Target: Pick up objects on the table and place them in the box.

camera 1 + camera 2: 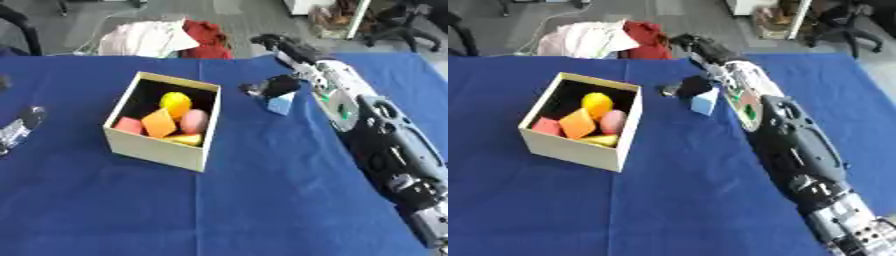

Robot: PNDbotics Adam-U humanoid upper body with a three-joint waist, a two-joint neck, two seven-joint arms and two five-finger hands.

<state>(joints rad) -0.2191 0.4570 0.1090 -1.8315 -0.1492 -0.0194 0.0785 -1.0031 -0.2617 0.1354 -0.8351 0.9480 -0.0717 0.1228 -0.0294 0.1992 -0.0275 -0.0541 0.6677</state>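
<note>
A cream cardboard box (179, 153) stands open on the blue tablecloth (262, 200), left of centre. Inside lie a yellow round piece (175, 102), a pink egg shape (194, 120), an orange block (158, 123), a red block (129, 125) and a yellow piece (186, 139). Right of the box a light blue block (280, 105) sits on the cloth under my right hand (278, 86), whose dark fingers are open above it. My right arm stretches in from the lower right. My left hand (19, 127) shows at the left edge, well above the cloth, blurred.
Beyond the table's far edge lie white and red cloths (166, 39) on the floor. Chair legs stand at the far right (842, 25). Bare blue cloth stretches in front of the box and to the far right.
</note>
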